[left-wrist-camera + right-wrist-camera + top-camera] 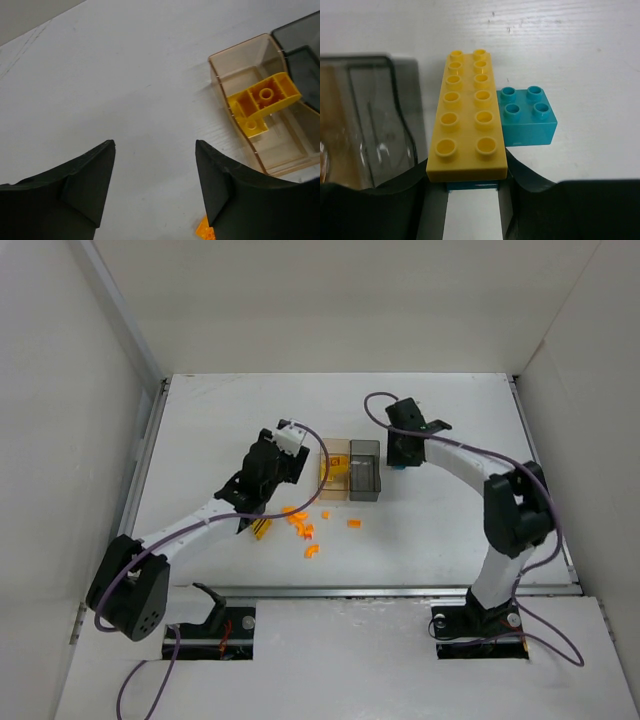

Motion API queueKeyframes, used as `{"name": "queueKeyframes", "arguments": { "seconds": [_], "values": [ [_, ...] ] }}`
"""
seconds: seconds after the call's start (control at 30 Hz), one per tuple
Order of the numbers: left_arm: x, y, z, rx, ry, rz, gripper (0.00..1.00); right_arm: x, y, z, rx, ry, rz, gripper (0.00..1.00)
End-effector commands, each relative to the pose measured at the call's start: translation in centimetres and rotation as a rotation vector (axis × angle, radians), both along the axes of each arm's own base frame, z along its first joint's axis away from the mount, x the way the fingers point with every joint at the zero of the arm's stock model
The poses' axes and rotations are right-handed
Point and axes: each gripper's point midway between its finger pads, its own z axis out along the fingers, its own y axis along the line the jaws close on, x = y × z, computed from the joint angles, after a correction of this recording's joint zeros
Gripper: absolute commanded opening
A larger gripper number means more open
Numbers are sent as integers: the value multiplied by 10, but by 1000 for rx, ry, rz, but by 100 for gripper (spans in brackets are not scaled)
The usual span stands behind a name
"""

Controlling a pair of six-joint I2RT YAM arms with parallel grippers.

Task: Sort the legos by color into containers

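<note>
White walls (pixel 300 300) box in a white table (pixel 450 530) in the top view. 2 bins stand side by side near its middle, their long axes running away from the arm bases: the amber bin (pixel 333 488) on the left, the grey bin (pixel 366 482) on the right. Loose orange bricks (pixel 298 521) lie scattered on the table just in front of the amber bin, on the side nearer the bases. The left arm (pixel 200 525) ends beside the amber bin and the right arm (pixel 460 465) ends just right of the grey bin. From up here I cannot tell how either set of jaws stands.

Only the left wrist view shows the left pincer (pixel 155 145) spread wide with nothing between its fingers, over bare table. Up and to the right, the amber bin holds 2 yellow pieces (pixel 262 102), one lying tilted on the other. A corner of the grey bin shows behind it, and 1 of the orange bricks pokes in at the bottom edge.

Only the right wrist view shows the right pincer (pixel 471 180) pinched on the near end of a long yellow brick (pixel 467 125). Its studs face up in 2 rows of 6, and its long axis points straight away from the pincer. A strip of teal shows under that end. A teal brick (pixel 527 117) with 4 studs touches its right side, and the grey bin stands just to its left.
</note>
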Motion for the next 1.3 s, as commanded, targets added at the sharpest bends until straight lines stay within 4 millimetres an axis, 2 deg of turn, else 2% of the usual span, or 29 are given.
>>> {"name": "queueKeyframes", "arguments": {
  "seconds": [0.0, 0.03, 0.07, 0.1, 0.13, 0.17, 0.2, 0.23, 0.27, 0.3, 0.33, 0.37, 0.4, 0.57, 0.6, 0.67, 0.7, 0.73, 0.8, 0.87, 0.93, 1.0, 1.03, 1.07, 1.13, 1.27],
  "values": [
    [6, -40, 37, -27, -77, -223, 59, 0, 7, 85, 28, -243, 143, 1],
    [8, -48, 43, -25, -89, -258, 51, -6, 15, 99, 61, -283, 197, 0],
    [9, -54, 46, -24, -95, -291, 49, -19, 12, 123, 83, -344, 225, 0],
    [9, -58, 54, -20, -122, -322, 49, -26, 11, 136, 85, -379, 269, 0],
    [7, -71, 51, -24, -112, -393, 48, -33, 12, 145, 99, -399, 305, 0],
    [8, -79, 67, -35, -152, -432, 47, -42, 23, 157, 152, -427, 380, 0],
    [9, -87, 72, -36, -169, -474, 49, -54, 25, 176, 178, -471, 426, 0],
    [2, -98, 80, -27, -197, -568, 52, -59, 28, 184, 189, -492, 469, 0],
    [2, -105, 91, -23, -235, -608, 55, -70, 32, 184, 214, -467, 501, 0],
    [0, -110, 98, -9, -271, -650, 60, -75, 31, 195, 225, -488, 508, 0],
    [-2, -113, 99, 14, -290, -687, 72, -77, 30, 192, 222, -473, 508, 0],
    [-5, -118, 108, 75, -356, -751, 76, -83, 31, 195, 234, -470, 522, 0],
    [-4, -119, 112, 111, -399, -770, 78, -89, 32, 189, 245, -437, 539, 0],
    [-5, -125, 131, 310, -627, -869, 78, -112, 48, 195, 339, -409, 639, 0],
    [-16, -131, 138, 328, -686, -939, 80, -117, 49, 197, 353, -402, 653, 0],
    [-24, -137, 144, 385, -776, -1007, 82, -124, 52, 192, 360, -373, 668, 0],
    [-32, -142, 144, 379, -801, -1059, 82, -124, 51, 200, 363, -393, 670, 0],
    [-34, -145, 151, 371, -822, -1076, 82, -127, 52, 197, 367, -378, 675, 0],
    [-39, -150, 152, 374, -853, -1123, 82, -134, 52, 201, 378, -389, 678, 0],
    [-54, -156, 148, 368, -894, -1211, 78, -140, 61, 205, 407, -401, 704, 0],
    [-68, -164, 138, 353, -915, -1294, 71, -145, 65, 200, 424, -387, 702, 0],
    [-75, -169, 136, 317, -888, -1310, 65, -150, 69, 196, 423, -374, 705, 0],
    [-77, -173, 142, 301, -885, -1309, 61, -151, 71, 195, 426, -371, 702, 0],
    [-77, -174, 137, 274, -847, -1312, 61, -154, 74, 191, 427, -358, 711, 0],
    [-82, -178, 141, 256, -849, -1328, 60, -157, 79, 188, 421, -356, 713, 0],
    [-89, -183, 139, 218, -818, -1347, 55, -160, 86, 189, 428, -360, 702, 0]
  ]
}}
